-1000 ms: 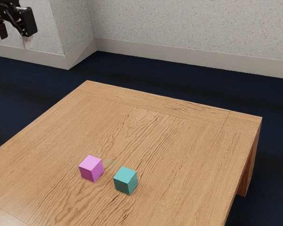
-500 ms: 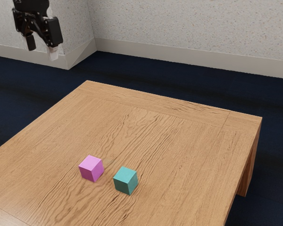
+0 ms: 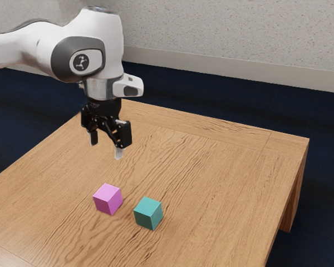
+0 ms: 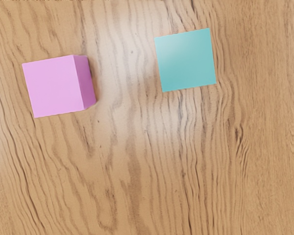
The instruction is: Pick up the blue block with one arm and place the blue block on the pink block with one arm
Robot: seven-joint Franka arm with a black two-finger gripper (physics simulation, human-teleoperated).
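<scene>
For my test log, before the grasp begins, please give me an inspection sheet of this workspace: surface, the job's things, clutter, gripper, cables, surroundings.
Surface: wooden table, flat, bare wood grain.
Job's things: blue block (teal shade) and pink block rest on the table side by side, apart, not stacked.
Clutter: nothing seen.
Gripper: gripper open and empty, in the air above the table, touching neither block.
Cables: nothing seen.
Surroundings: dark blue floor, speckled wall, pale baseboard.
</scene>
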